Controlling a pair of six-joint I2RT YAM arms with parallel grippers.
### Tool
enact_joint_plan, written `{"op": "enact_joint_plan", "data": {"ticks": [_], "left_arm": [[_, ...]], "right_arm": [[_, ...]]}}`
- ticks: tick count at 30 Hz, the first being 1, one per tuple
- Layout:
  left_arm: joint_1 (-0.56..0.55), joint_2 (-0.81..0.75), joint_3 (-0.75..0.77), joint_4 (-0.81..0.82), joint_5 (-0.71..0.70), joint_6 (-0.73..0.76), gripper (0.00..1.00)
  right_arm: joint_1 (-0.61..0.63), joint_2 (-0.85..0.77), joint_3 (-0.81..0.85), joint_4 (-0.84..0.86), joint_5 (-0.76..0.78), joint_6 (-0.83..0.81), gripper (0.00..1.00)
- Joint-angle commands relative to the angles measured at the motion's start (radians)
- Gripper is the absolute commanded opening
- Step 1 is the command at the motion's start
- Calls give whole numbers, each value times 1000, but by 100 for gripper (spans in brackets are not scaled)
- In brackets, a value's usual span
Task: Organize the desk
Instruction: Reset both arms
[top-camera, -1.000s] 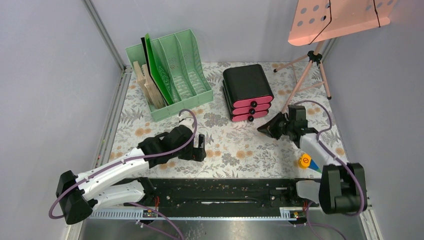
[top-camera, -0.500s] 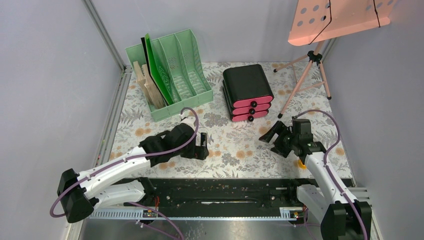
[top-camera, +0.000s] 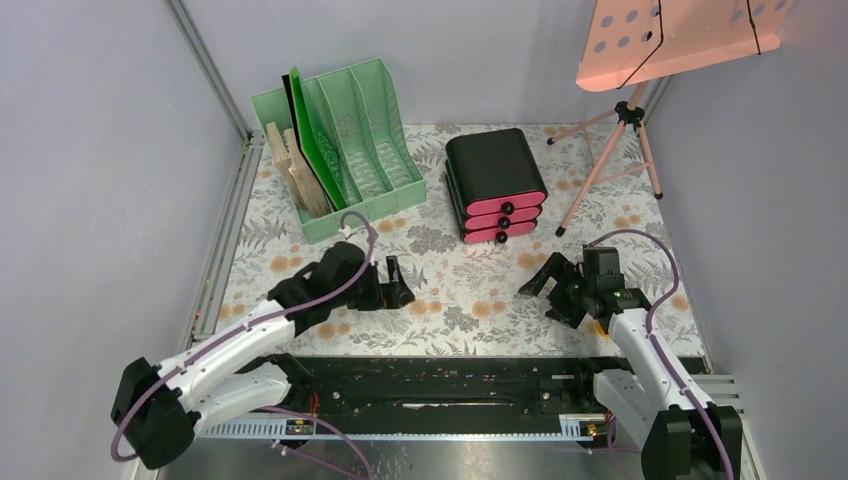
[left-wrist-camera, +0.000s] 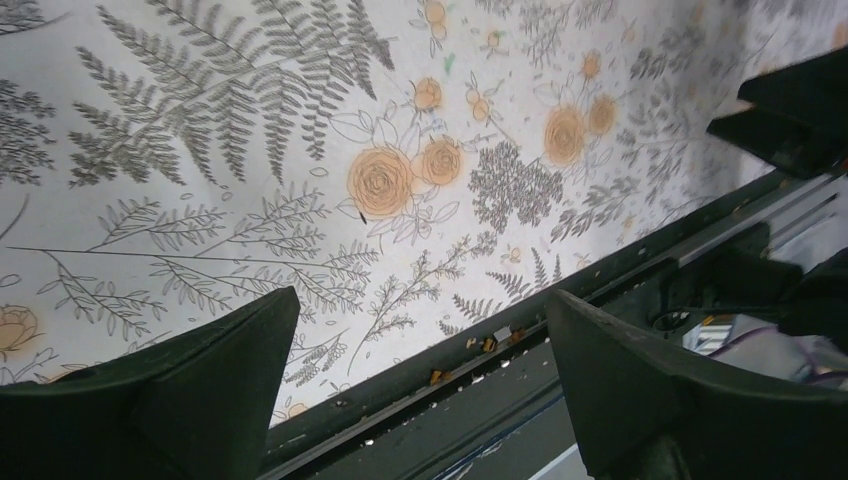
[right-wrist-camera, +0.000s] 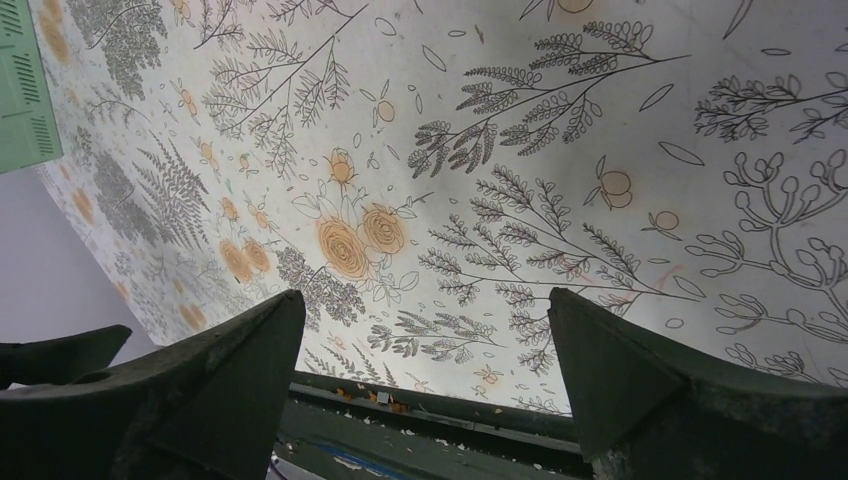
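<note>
Desk, pale fern-and-flower cloth top (top-camera: 470, 290): right gripper (top-camera: 548, 288) backed off black pink-fronted drawer box (top-camera: 497, 185), spread, empty; left gripper (top-camera: 397, 280) spread too. Next pick probably pending.

Green file rack (top-camera: 380, 140) (boards (top-camera: 296, 172) inside) beside pink-fronted drawer box (top-camera: 495, 185).

We see matt printed cloth on the desk (top-camera: 470, 285) — at the far edge, a smooth mint plastic file rack (top-camera: 362, 215) and a glossy black drawer box (top-camera: 490, 160).
</note>
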Motion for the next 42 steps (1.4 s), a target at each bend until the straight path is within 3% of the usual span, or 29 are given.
{"op": "enact_joint_plan", "data": {"ticks": [1,7,12,18,26,30,38,42], "left_arm": [[120,-100,-46,97,145,-5,97],[257,-283,-70,40,163,41,97],[276,-445,-39,-28,-9,123,97],[276,-559,-56,-3,-226,258,97],[276,-633,-197,225,-309,487,99],[277,-610,-260,320,-449,501,99],[277,-442,-409,654,-745,575,99],[290,-308,-492,925,-796,688,99]], "right_arm": [[-3,-7,67,-52,58,-39,99],[-3,-2,158,-136,153,-80,99],[-3,-38,228,-152,258,-134,99],[-2,-130,217,-67,423,-225,99],[-3,-244,76,186,442,-394,99],[-3,-269,-3,322,447,-416,99],[-3,-248,-166,604,518,-475,98],[-3,-164,-221,773,558,-579,98]]}}
